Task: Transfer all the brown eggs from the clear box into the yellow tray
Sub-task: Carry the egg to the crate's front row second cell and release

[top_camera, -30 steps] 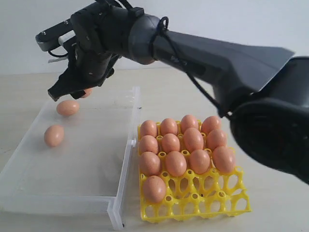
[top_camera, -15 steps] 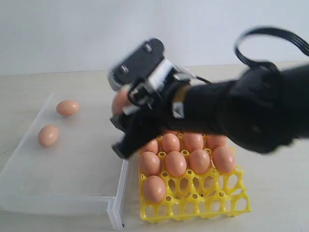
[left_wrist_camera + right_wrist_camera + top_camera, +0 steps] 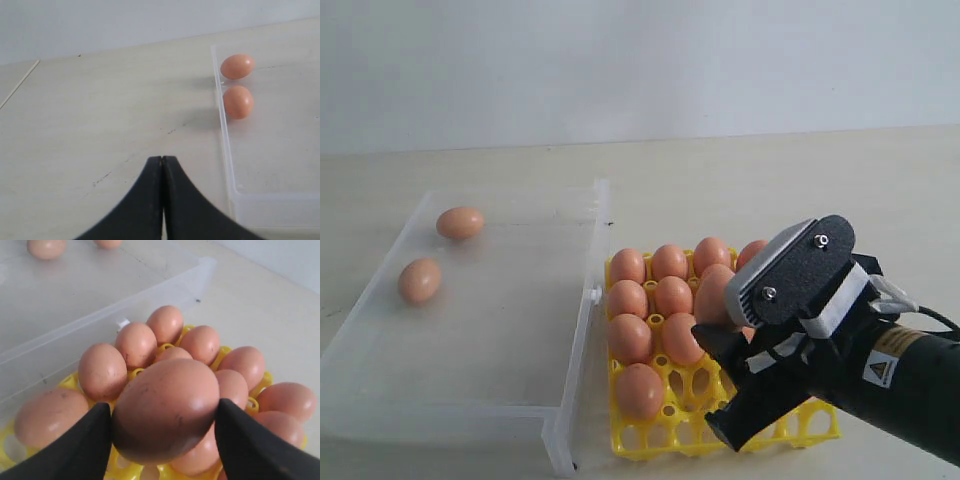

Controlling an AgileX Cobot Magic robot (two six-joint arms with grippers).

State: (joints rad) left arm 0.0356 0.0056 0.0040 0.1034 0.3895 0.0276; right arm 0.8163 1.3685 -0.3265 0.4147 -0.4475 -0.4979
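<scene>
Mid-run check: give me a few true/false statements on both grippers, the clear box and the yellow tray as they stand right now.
1. The right gripper holds a brown egg above the yellow tray. True.
2. Three eggs lie in the clear box. False: only two eggs lie there, apart from each other.
3. The left gripper is shut and empty. True.
4. Every cup of the yellow tray is filled. False: the front row holds one egg at its left end, and the cups beside it that show are empty.
</scene>
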